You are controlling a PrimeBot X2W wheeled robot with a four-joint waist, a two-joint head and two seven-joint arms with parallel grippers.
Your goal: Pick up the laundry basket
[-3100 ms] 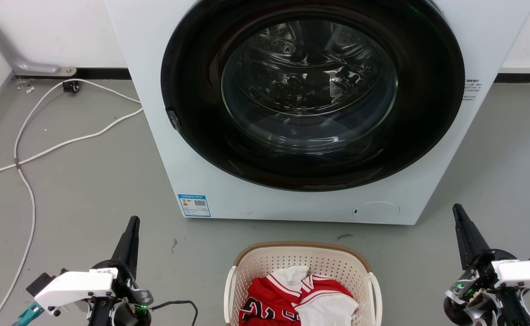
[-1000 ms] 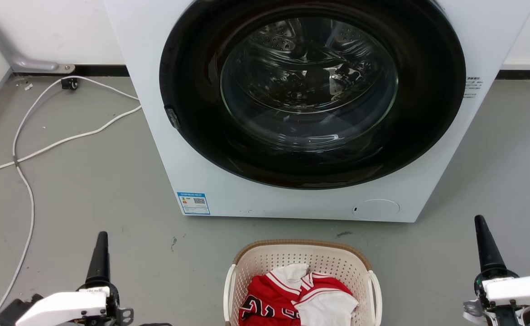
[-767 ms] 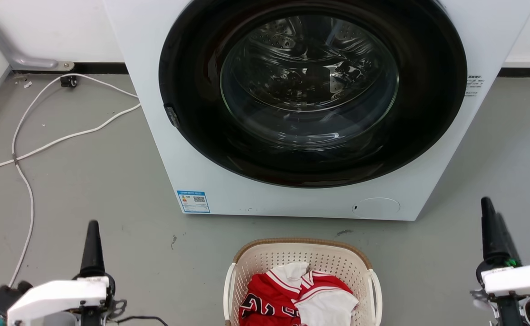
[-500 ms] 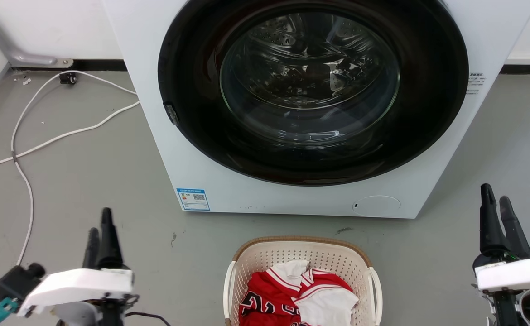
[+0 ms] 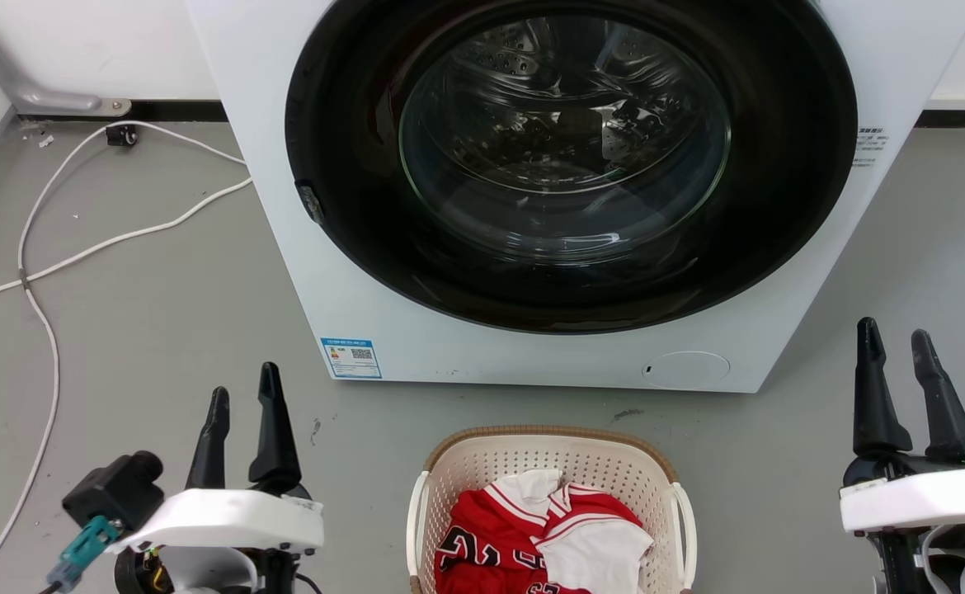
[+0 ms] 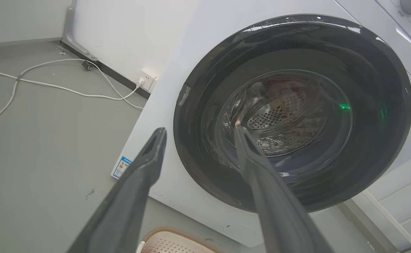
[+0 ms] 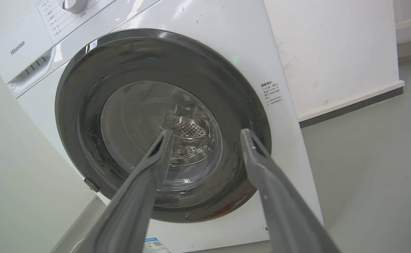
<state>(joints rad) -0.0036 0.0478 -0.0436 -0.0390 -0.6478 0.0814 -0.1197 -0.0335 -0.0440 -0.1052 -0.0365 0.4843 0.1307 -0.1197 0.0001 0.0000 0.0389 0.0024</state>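
The laundry basket (image 5: 532, 431) sits on the grey floor (image 5: 161, 330) at 6 o'clock in the head view, just in front of the washing machine (image 5: 342, 272) and apart from it. It is one rounded-rectangular tub of cream plastic pierced with small holes, with a brown woven-look rim and two smooth white side handles. Crumpled red-and-white clothes (image 5: 524, 536) lie inside.

The left gripper (image 5: 243, 381) is at 7 o'clock and the right gripper (image 5: 892, 328) at 4 o'clock, each well to its own side of the basket and touching nothing. Each has two long, tapering matt-dark fingers, spread a moderate way apart with nothing between them.

The machine is a glossy white box with one round dark door and a bulging glass window (image 5: 565, 132), through which the perforated steel drum shows. One blue sticker (image 5: 351, 357) sits at its lower left corner. Thin white cables (image 5: 120, 239) trail over the floor at 9 to 10 o'clock.

The left wrist view adds the wall socket (image 6: 145, 79) and catches the basket's rim at its 6 o'clock edge. The right wrist view adds the control dial (image 7: 74, 4) and brand lettering on the top panel
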